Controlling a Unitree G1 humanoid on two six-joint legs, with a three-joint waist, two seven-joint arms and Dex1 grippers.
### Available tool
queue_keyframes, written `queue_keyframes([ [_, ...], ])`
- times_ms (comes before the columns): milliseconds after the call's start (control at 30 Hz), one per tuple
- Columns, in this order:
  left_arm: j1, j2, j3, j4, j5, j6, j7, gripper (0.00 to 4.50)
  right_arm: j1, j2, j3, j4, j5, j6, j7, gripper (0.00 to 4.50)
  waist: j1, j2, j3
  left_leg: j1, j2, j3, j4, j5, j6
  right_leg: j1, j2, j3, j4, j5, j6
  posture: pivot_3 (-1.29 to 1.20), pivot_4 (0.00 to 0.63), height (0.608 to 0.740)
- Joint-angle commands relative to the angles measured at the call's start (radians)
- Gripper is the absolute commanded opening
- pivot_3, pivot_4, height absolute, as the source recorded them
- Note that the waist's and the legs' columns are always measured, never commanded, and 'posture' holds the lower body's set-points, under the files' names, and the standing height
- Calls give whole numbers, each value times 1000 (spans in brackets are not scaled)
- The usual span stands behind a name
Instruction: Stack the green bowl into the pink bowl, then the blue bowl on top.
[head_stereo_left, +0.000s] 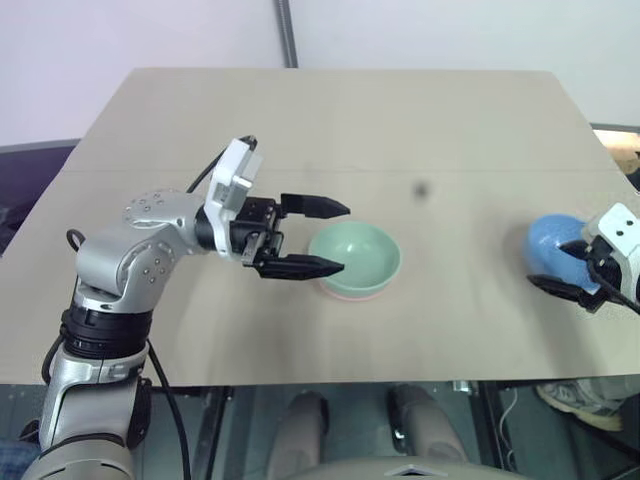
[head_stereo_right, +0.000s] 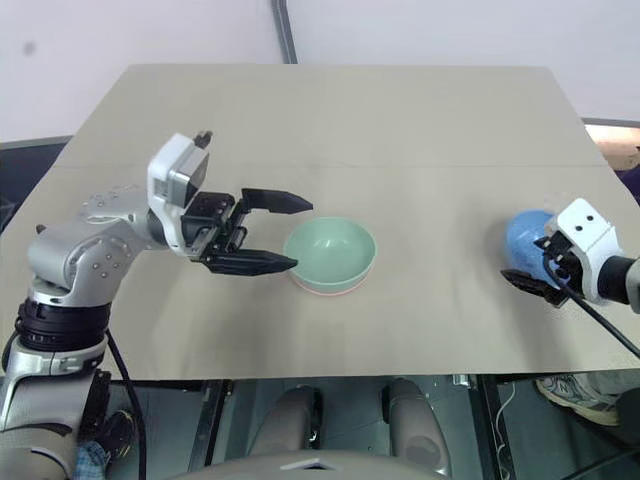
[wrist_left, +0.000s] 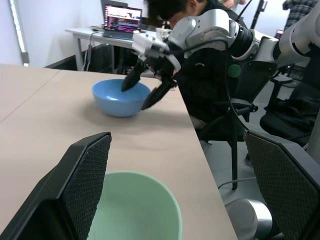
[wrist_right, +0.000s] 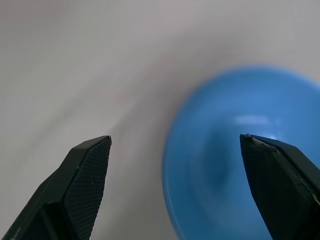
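**Green nested in pink; blue at right edge, both grippers open**

Green bowl (head_stereo_left: 354, 255) sits inside the pink bowl (head_stereo_left: 352, 292), of which only a thin salmon rim shows beneath it. The pair stands mid-table (head_stereo_left: 330, 120), nearer the front edge than the back.

Left gripper (head_stereo_left: 318, 236) lies level just beside the stack on its left, pointing toward it. Fingers spread wide, one finger (head_stereo_left: 315, 206) toward the back of the table and the other toward the front, tips close to the green rim; touching or not, cannot tell. Nothing held. In the left wrist view the green bowl lies between and ahead of the two pads.

Blue bowl (head_stereo_left: 552, 245) stands upright near the right edge of the table, well apart from the stack. Right gripper (head_stereo_right: 540, 270) is at this bowl, angled downward, jaws wide open. Left wrist view shows one finger over the inside of the bowl and the other outside the wall, straddling the rim. Not closed on it.

Person seated behind a desk with a laptop (wrist_left: 121, 18) shows in the background of the left wrist view.
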Motion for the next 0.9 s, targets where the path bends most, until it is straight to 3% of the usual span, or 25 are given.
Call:
queue_keyframes([
  [33, -23, -3, 1, 2, 6, -14, -18, 4500, 10, -34, 38, -16, -64, -6, -41, 4472, 0, 0, 0, 0, 0, 0, 0, 0, 0, 0, 0, 0, 0, 0, 0, 0, 150, 740],
  [267, -23, -2, 4, 4, 13, -13, -25, 4500, -23, -34, 109, 3, -110, -38, -51, 1150, 1, 0, 0, -1, 0, 0, 0, 0, 0, 0, 0, 0, 0, 0, 0, 0, 150, 740],
  [367, -17, 1, 8, -4, 10, -8, -21, 4500, -44, -28, 133, 7, -114, -46, -48, 62, 1, 0, 0, -1, 0, 0, 0, 0, 0, 0, 0, 0, 0, 0, 0, 0, 150, 740],
  [633, 1, 14, 23, -21, 5, 0, -6, 4500, -129, -30, 161, -29, -69, -100, 45, 62, -1, 0, 0, 0, 0, 0, 0, 0, 0, 0, 0, 0, 0, 0, 0, 0, 150, 740],
  [900, 21, 41, 44, -29, 4, 9, 1, 4500, -479, 79, 340, -151, 8, -93, 103, 62, 6, 0, 0, -1, 1, -1, 0, 0, 0, 0, 1, -1, -1, 0, 0, 0, 150, 740],
])
